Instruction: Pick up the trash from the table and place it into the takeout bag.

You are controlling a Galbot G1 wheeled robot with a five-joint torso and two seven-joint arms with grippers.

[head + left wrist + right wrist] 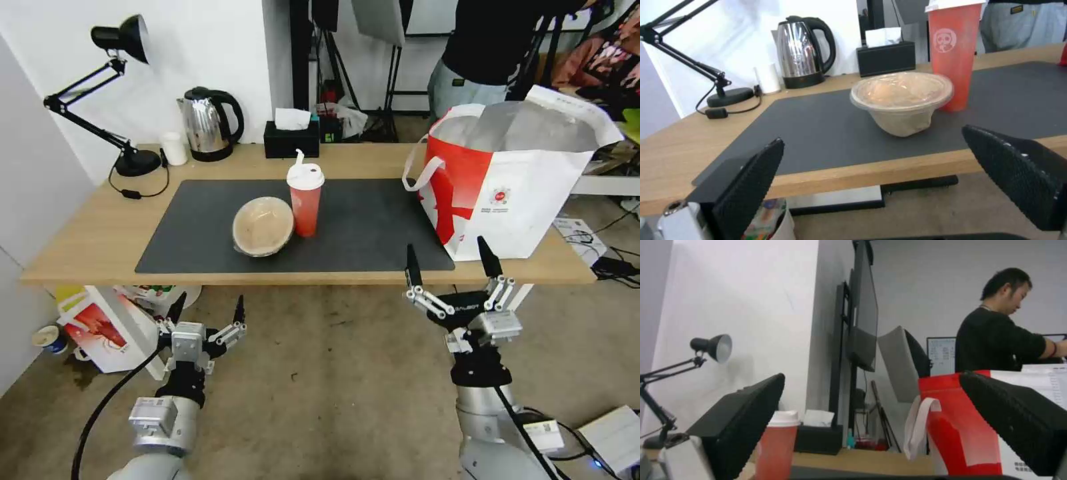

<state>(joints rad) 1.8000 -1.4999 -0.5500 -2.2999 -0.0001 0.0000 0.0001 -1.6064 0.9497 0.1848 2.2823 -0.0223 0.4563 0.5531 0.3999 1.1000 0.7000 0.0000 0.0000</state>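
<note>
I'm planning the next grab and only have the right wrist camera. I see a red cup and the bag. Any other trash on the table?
Observer: Yes, a tan paper bowl sits on the dark mat, beside the red cup, on its left.
Operator: Is it covered?
Observer: Yes, the left wrist view shows a clear cover over its top.
Operator: Where's the left gripper?
Observer: The left gripper is open, low in front of the table edge.

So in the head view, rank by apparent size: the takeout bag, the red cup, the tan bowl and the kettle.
1. White-and-red takeout bag with foil lining, clearly largest.
2. Steel electric kettle with black handle.
3. Tan paper bowl and red lidded drink cup: too alike to rank. The kettle stands farther back, so its true size is understated.
</note>
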